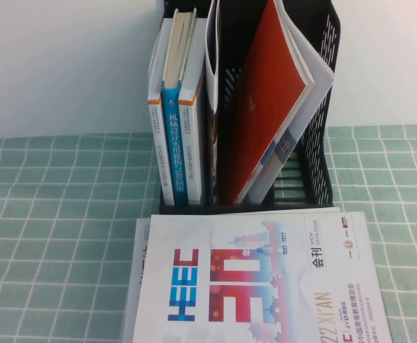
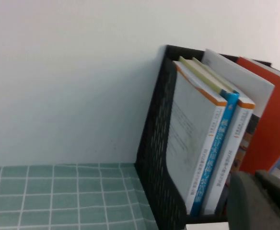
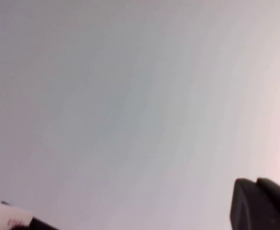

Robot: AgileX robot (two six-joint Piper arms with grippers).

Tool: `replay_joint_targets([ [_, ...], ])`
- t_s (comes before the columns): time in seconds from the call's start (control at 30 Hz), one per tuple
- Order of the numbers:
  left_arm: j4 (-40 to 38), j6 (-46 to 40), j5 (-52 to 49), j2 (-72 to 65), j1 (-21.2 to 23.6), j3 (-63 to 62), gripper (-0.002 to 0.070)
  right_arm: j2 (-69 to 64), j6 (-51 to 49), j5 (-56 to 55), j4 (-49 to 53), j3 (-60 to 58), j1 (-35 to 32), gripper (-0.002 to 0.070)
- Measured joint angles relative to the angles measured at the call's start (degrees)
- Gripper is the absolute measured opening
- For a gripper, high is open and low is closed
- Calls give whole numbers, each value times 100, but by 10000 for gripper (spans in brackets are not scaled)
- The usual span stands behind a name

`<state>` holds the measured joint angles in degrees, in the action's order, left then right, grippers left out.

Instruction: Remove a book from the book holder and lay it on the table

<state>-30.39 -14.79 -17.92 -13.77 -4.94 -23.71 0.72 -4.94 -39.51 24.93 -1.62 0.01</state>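
The book (image 1: 323,71), as far as I can identify it, is the thin white-covered magazine in the rightmost slot of the book holder (image 1: 330,43). It leans behind a red-covered book (image 1: 265,93) that hides most of its cover, so I cannot confirm its markings. The book holder stands upright at the far edge of the worktop (image 1: 51,214), about midway along that edge, with its back to a white wall (image 1: 51,64). Its leftmost slot holds three upright books (image 1: 176,136): a blue spine between two white spines with orange bands. The next slot holds a thin dark-edged item whose white pages curl at the top. A white magazine (image 1: 251,279) printed with a blue "HEEC" and a red "30" lies flat on the worktop, just in front of the holder's base, and extends towards the near edge. A second sheet edge shows beneath its left side. Neither arm appears in the high view. My left gripper (image 2: 260,201) shows only as a grey mass in its wrist view, high above the worktop and well back from the holder. I cannot tell how its fingers stand. My right gripper (image 3: 262,206) is pressed together and faces the blank wall. A small white scrap (image 3: 5,215) sits at the frame edge and I cannot identify it.
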Motion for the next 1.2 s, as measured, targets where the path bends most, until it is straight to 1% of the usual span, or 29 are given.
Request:
replay_joint_targets([
  [0.1,-596,-926,-335,-379,0,-366,-3,0,0,-307,-509,0,0,-2],
  [0.17,-1091,-1557,-547,-697,0,-599,-3,0,0,-170,-1104,0,0,-2],
  [0.23,-1541,-1994,-698,-1059,0,-805,-3,0,0,73,-1614,0,0,-2],
  [0.3,-1964,-2313,-740,-1395,0,-1006,-3,0,-18,501,-1907,0,0,-2],
  [0.4,-2318,-2532,-753,-1931,0,-1340,-3,0,-130,1866,-2064,231,0,-2],
  [0.47,-2386,-2543,-756,-2356,0,-1643,-2,0,-191,2901,-2089,546,0,-2],
  [0.53,-2354,-2434,-778,-2817,0,-1913,-3,0,-191,3672,-2114,848,0,-2],
  [0.63,-1904,-1882,-844,-3420,0,-2390,-3,0,-168,4558,-2125,1169,0,-2],
  [0.73,-724,-633,-1069,-4028,0,-2899,-3,-190,-131,5179,-2136,1415,0,-2],
  [0.8,292,398,-1512,-4471,0,-3296,-3,-407,-108,5418,-2148,1550,0,-2],
  [0.87,979,961,-1959,-4847,-28,-3661,-3,-683,67,5558,-2238,1664,0,-2],
  [0.93,1397,1224,-2244,-5228,-186,-3887,-3,-955,494,5628,-2493,1761,0,-2],
  [1.03,1607,1380,-2351,-5511,-769,-4051,-2,-1430,1559,5679,-3408,1900,0,-2],
  [1.13,1865,1522,-2057,-5656,-1697,-4111,-2,-1979,3067,5707,-4924,2039,0,-2],
  [1.2,2209,1878,-1691,-5800,-2391,-4113,-3,-2285,4232,5707,-6031,2101,0,-2],
])
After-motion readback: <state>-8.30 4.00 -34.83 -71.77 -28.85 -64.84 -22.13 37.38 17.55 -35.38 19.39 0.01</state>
